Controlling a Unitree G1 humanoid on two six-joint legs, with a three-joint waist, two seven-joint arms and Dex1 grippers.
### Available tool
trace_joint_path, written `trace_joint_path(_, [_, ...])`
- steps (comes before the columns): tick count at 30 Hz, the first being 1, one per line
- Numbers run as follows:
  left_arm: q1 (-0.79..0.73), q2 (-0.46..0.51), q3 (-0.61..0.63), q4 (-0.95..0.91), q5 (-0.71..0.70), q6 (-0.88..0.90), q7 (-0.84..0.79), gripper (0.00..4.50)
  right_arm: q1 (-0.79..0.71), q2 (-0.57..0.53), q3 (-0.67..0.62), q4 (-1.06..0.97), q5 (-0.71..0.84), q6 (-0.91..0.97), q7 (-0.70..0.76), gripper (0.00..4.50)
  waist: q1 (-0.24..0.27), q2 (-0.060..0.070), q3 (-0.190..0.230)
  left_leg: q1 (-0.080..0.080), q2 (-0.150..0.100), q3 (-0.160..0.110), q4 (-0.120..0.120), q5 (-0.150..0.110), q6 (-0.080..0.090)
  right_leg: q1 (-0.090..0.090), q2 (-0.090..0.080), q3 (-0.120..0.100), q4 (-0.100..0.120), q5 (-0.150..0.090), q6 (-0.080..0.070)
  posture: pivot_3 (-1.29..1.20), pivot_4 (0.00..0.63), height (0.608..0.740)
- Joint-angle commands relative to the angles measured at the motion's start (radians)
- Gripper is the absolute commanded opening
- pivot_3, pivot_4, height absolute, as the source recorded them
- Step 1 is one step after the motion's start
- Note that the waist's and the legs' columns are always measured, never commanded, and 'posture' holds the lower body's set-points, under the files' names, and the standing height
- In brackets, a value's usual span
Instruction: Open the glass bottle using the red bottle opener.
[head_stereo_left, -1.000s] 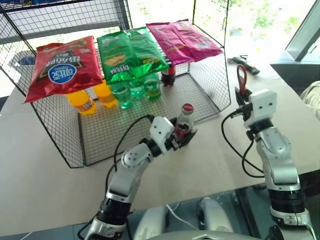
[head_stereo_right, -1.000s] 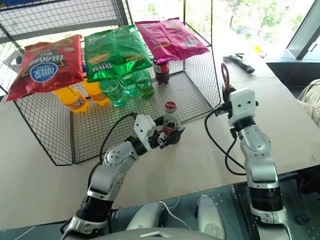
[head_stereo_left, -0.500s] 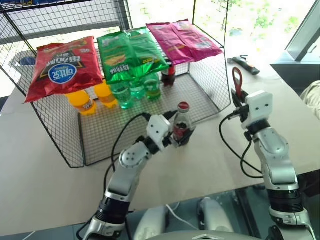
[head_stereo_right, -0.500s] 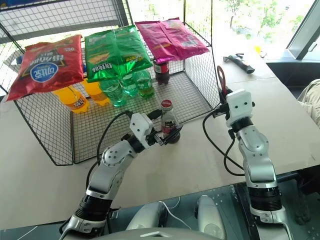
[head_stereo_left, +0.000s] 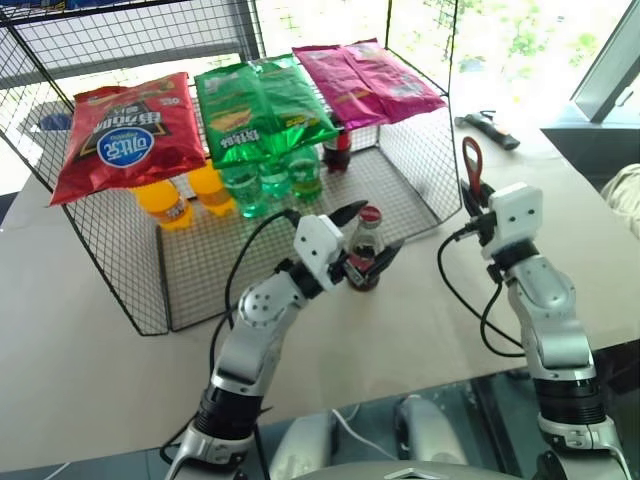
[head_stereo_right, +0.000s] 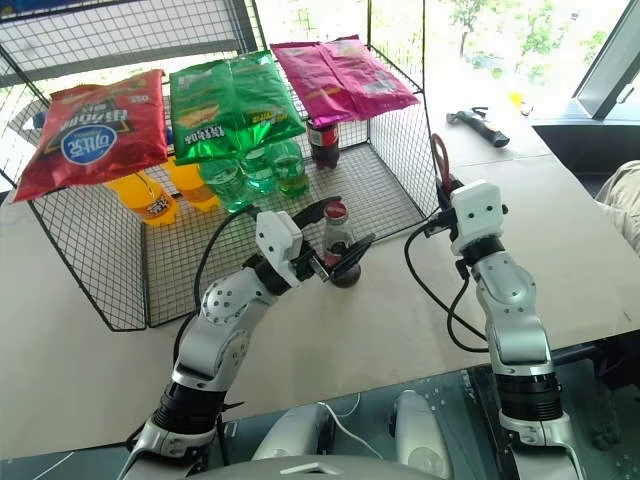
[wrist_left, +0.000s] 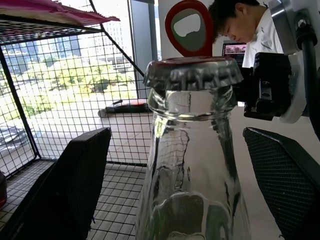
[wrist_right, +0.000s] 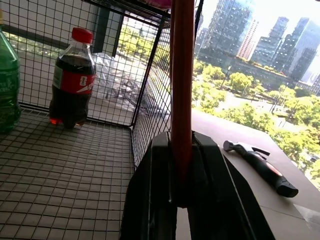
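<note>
While the left hand (head_stereo_left: 363, 238) gapes wide around the glass bottle (head_stereo_left: 365, 252) | hard, slippery, breakable: grip its middle | right hand (head_stereo_left: 480, 200) pinches the red bottle opener (head_stereo_left: 472, 162).

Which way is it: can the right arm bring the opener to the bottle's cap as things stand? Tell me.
Probably yes. The right pincer is shut on the red bottle opener, and bare table lies between it and the glass bottle. The left pincer is open around the bottle, below the cap.
</note>
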Motion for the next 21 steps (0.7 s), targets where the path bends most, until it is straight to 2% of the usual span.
trace_joint_path(1, [-0.005, -0.012, 0.004, -0.022, -0.029, -0.009, -0.006, 4.39, -0.026, 0.0, -0.003, -0.023, 0.0, -0.023, 0.0, 0.0, 0.0, 0.0, 0.0, 0.0, 0.0, 0.0, 0.0, 0.0, 0.0, 0.0, 0.0, 0.0, 0.0, 0.0, 0.0, 0.0, 0.15, 0.74])
trace_joint_path(15, [0.011, 0.002, -0.011, -0.023, -0.042, 0.004, -0.027, 4.39, -0.021, 0.003, 0.032, -0.032, -0.013, -0.037, 0.017, 0.0, 0.0, 0.0, 0.0, 0.0, 0.0, 0.0, 0.0, 0.0, 0.0, 0.0, 0.0, 0.0, 0.0, 0.0, 0.0, 0.0, 0.15, 0.74])
trace_joint_path(16, [0.012, 0.005, -0.012, -0.02, -0.041, 0.005, -0.027, 3.85, -0.02, 0.002, 0.035, -0.033, -0.016, -0.04, 0.02, 0.0, 0.0, 0.0, 0.0, 0.0, 0.0, 0.0, 0.0, 0.0, 0.0, 0.0, 0.0, 0.0, 0.0, 0.0, 0.0, 0.0, 0.15, 0.74])
trace_joint_path(18, [0.014, 0.008, -0.014, -0.017, -0.043, 0.005, -0.027, 3.18, -0.018, -0.001, 0.043, -0.037, -0.023, -0.046, 0.027, 0.0, 0.0, 0.0, 0.0, 0.0, 0.0, 0.0, 0.0, 0.0, 0.0, 0.0, 0.0, 0.0, 0.0, 0.0, 0.0, 0.0, 0.15, 0.74])
trace_joint_path(20, [0.017, 0.012, -0.015, -0.014, -0.042, 0.005, -0.027, 2.04, -0.013, -0.009, 0.057, -0.041, -0.038, -0.061, 0.039, 0.0, 0.0, 0.0, 0.0, 0.0, 0.0, 0.0, 0.0, 0.0, 0.0, 0.0, 0.0, 0.0, 0.0, 0.0, 0.0, 0.0, 0.15, 0.74])
trace_joint_path(21, [0.018, 0.013, -0.015, -0.011, -0.04, 0.004, -0.026, 1.95, -0.009, -0.018, 0.071, -0.043, -0.052, -0.078, 0.049, 0.0, 0.0, 0.0, 0.0, 0.0, 0.0, 0.0, 0.0, 0.0, 0.0, 0.0, 0.0, 0.0, 0.0, 0.0, 0.0, 0.0, 0.15, 0.74])
